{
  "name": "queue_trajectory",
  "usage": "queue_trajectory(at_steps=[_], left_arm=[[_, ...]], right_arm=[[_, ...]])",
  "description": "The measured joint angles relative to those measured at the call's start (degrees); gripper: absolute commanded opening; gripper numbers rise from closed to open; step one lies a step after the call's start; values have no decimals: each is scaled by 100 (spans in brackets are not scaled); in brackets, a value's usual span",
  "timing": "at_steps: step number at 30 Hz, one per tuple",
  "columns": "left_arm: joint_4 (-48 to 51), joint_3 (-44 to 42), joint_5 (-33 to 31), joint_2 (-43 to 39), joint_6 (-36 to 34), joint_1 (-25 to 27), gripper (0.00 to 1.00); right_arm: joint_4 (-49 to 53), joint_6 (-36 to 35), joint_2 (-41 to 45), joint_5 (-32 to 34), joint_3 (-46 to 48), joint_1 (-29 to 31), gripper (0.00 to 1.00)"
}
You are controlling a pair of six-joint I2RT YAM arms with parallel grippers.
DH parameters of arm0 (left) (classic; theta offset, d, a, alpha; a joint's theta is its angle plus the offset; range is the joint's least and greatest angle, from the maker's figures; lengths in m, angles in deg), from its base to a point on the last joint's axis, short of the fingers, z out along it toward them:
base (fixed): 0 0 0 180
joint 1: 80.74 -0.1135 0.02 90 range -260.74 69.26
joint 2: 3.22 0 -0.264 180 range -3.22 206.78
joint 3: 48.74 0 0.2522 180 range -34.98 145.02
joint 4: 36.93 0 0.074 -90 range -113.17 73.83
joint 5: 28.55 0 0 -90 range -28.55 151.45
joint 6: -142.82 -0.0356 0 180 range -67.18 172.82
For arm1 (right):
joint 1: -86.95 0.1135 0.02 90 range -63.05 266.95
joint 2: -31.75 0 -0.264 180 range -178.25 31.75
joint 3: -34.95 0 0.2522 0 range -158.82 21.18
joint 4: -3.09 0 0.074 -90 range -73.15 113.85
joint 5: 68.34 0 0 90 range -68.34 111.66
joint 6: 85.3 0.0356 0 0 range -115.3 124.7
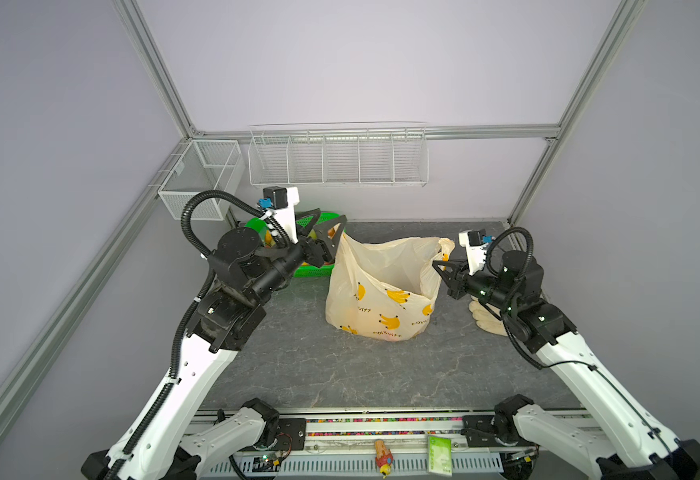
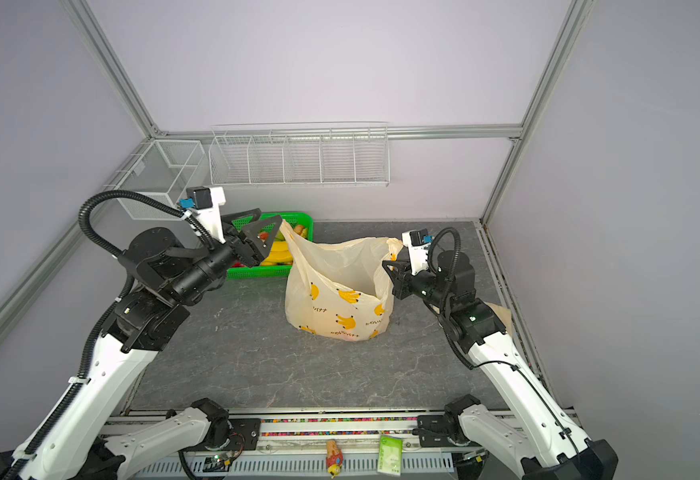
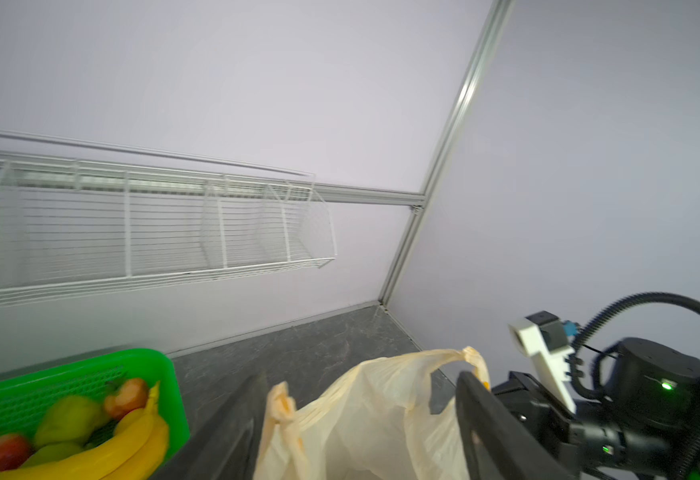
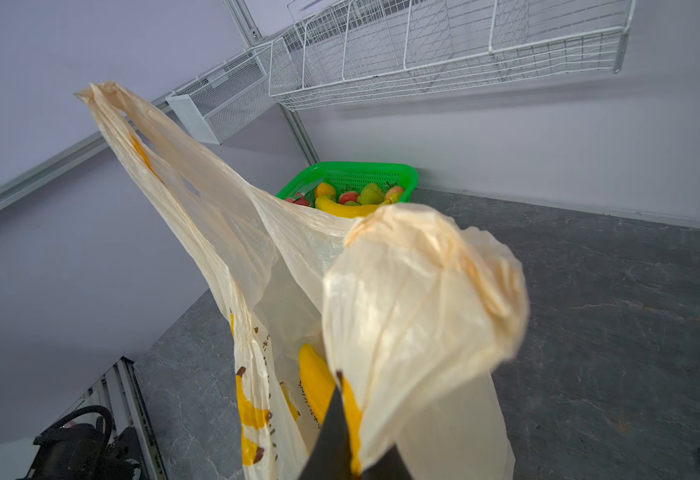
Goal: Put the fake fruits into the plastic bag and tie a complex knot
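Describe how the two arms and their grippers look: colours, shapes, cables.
The left arm and right arm have white shell links and black joint housings. A black corrugated hose loops along each. The left gripper and right gripper are black with triangular openwork fingers. Each wrist carries a white camera mount with a blue plug. Green lights glow on the right arm.

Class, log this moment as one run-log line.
left pincer: open by bag | right pincer: shut on bag | fruits: in basket | bag: untied

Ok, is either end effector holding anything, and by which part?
The right end effector is shut on the bag at its right handle. The left end effector is open near the left handle, gripping nothing.
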Motion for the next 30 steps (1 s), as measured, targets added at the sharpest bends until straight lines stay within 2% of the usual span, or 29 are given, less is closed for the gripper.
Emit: queue_trajectory(at_steps=[4, 7, 14, 19, 25, 30], left_arm=[[-39, 586, 236, 748, 11, 678, 70], [2, 1073, 564, 1508, 125, 887, 70], [455, 2214, 1263, 3195, 179, 951, 72], [848, 3023, 1766, 4046, 116, 955, 72], [1123, 3567, 2277, 4642, 90, 975, 68], [1303, 3770, 2522, 4896, -15, 1010, 59]], right_arm=[[-175, -68, 0, 92, 87, 11, 8], [-243, -94, 0, 140, 175, 15, 8], [-337, -136, 26, 236, 319, 37, 8], [-378, -162, 57, 267, 323, 37, 8], [-374, -201, 63, 302, 323, 37, 8], [-372, -251, 63, 323, 323, 37, 8]])
